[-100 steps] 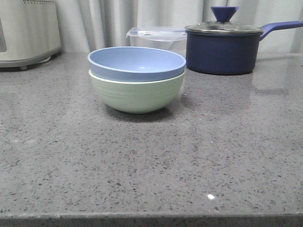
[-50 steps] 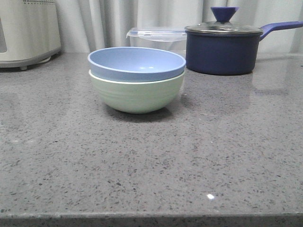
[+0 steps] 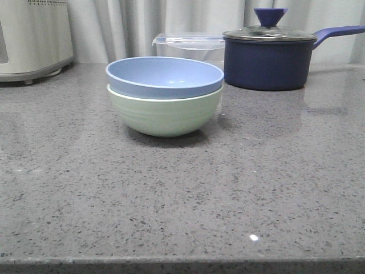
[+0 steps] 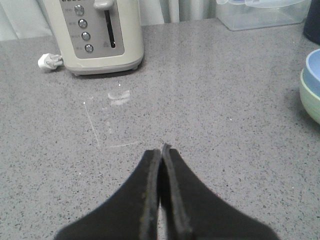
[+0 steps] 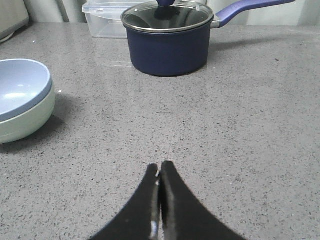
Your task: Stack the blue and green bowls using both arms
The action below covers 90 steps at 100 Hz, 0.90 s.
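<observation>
The blue bowl (image 3: 164, 76) sits nested inside the green bowl (image 3: 165, 116) on the grey counter, left of centre in the front view. The stack also shows at the edge of the left wrist view, blue bowl (image 4: 313, 72) over green bowl (image 4: 311, 100), and in the right wrist view, blue bowl (image 5: 20, 87) over green bowl (image 5: 27, 122). My left gripper (image 4: 161, 150) is shut and empty over bare counter, well away from the bowls. My right gripper (image 5: 160, 166) is shut and empty, also apart from the stack. Neither arm shows in the front view.
A dark navy lidded saucepan (image 3: 268, 57) stands at the back right, with a clear plastic container (image 3: 188, 45) beside it. A cream toaster (image 3: 31, 37) stands at the back left, with its plug (image 4: 48, 61) lying on the counter.
</observation>
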Tool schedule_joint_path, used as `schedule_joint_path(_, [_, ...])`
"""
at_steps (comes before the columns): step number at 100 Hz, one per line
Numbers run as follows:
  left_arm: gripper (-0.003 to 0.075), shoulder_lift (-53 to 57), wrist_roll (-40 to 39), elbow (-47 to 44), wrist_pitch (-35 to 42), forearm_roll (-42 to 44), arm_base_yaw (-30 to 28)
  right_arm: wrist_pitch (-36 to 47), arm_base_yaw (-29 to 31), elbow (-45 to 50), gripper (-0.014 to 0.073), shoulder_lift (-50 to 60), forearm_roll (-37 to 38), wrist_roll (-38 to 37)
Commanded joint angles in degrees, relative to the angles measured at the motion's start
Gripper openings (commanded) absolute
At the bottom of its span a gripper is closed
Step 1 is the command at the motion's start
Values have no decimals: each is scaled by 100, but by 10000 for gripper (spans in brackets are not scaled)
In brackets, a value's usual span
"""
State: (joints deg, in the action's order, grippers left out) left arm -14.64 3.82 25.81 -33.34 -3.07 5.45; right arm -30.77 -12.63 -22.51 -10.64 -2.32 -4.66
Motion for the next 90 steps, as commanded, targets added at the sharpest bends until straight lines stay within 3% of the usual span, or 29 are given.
schedule_joint_path(1, [-20,-42,28,143,514,-10,5,436,30,-157,-80,-41,83,-12])
schedule_joint_path(76, [-20,-52,28,143,514,-10,5,435,30,-157,-80,-41,83,-12])
schedule_joint_path(90, [-20,-52,28,143,492,463,5,435,30,-157,-80,-41,83,-12])
